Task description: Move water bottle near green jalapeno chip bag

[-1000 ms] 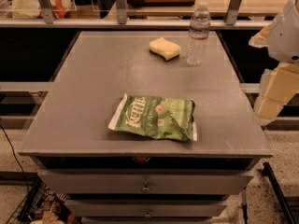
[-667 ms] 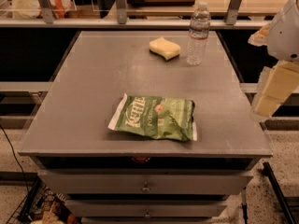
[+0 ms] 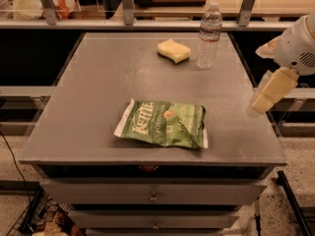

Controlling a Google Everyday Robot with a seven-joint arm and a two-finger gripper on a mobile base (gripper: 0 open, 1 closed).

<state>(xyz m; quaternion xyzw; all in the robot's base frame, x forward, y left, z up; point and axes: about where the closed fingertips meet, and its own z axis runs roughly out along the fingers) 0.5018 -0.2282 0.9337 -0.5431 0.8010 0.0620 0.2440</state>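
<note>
The water bottle (image 3: 209,36) stands upright at the far right of the grey table (image 3: 98,92); it is clear and ribbed, with a white cap. The green jalapeno chip bag (image 3: 165,124) lies flat near the table's front edge, a little right of centre. My gripper (image 3: 261,77) hangs at the right edge of the table, right of and nearer than the bottle, well apart from it. Its two cream fingers (image 3: 273,88) stand apart with nothing between them.
A yellow wavy-edged sponge (image 3: 173,50) lies just left of the bottle. A metal rail with posts (image 3: 128,14) runs behind the table. Drawers (image 3: 153,194) sit under the front edge. The floor drops away on both sides.
My gripper has moved a little to the left, toward the table's right edge. The bottle, the bag and the sponge have not moved.
</note>
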